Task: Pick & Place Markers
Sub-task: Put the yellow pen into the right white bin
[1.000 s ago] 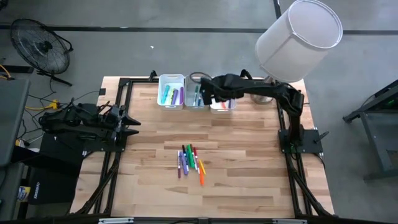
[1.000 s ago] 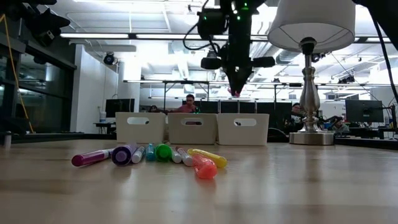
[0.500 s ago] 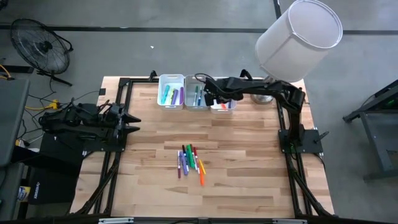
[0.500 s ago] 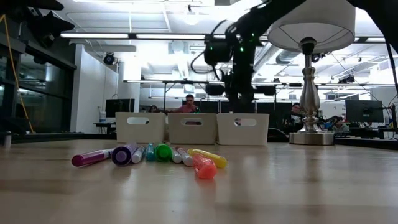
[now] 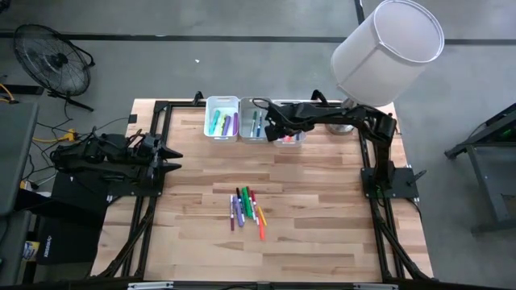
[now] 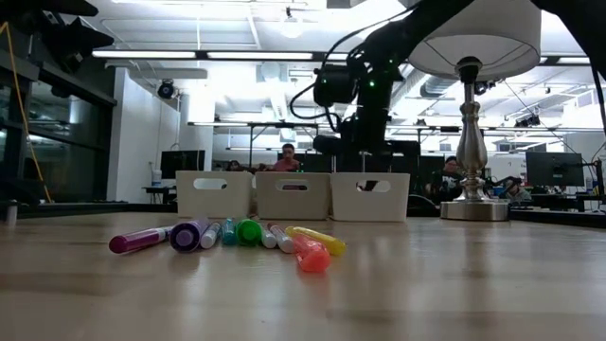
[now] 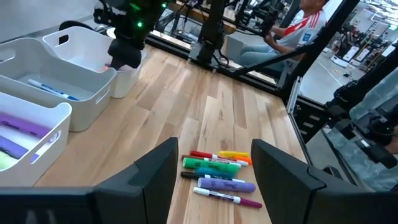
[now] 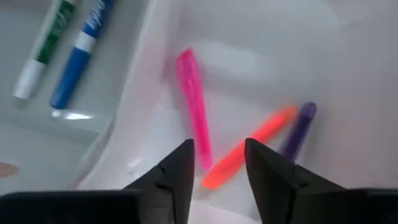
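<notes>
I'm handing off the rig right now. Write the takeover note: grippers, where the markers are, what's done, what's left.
Right gripper: open and empty, low over the right bin, where pink, orange and purple markers lie.
Left gripper: open and empty, parked at the table's left edge.
Done: the left bin holds green and purple markers, the middle bin a green and a blue one.
Left: the cluster of markers on the table's centre is still to be sorted, about ten by the left wrist view.

You won't find any text you can read here. The markers (image 7: 219, 172) and the bins (image 7: 74, 93) carry only marks too small to make out
</notes>
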You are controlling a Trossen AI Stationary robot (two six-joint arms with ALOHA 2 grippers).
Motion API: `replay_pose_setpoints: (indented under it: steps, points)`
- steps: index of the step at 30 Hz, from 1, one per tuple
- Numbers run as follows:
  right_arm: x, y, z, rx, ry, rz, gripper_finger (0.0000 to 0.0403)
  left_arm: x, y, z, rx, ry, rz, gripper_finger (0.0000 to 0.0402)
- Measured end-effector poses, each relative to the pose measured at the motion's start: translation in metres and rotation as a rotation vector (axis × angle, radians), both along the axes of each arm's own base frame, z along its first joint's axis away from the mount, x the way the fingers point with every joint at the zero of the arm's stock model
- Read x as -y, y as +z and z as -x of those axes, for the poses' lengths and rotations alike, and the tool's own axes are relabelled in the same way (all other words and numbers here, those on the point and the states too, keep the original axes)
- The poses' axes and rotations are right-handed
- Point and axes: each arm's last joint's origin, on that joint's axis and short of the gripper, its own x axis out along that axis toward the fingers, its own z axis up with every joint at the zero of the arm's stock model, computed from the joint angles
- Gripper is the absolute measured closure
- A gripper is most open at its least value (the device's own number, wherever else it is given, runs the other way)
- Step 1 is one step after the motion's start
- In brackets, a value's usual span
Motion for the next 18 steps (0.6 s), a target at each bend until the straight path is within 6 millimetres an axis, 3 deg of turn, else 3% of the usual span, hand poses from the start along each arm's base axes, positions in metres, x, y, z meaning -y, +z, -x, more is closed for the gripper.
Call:
replay_pose_setpoints:
  steps: [4,9,13,18]
  points:
    - [0.003,0.017,-0.006,0.043,0.050,0.022,0.0263,0.000,0.000,0.000,0.001,0.000,0.000,0.0200]
    - [0.000,0.053,-0.014,0.132,0.116,0.081,0.0262,0.000,0.000,0.000,0.000,0.002,-0.001,0.0200]
    - [-0.020,0.079,-0.020,0.201,0.192,0.123,0.0261,-0.001,-0.001,0.000,-0.010,0.044,0.012,0.0200]
    - [-0.059,0.094,-0.026,0.235,0.322,0.150,0.0261,-0.001,-0.001,0.000,-0.009,0.053,0.010,0.0200]
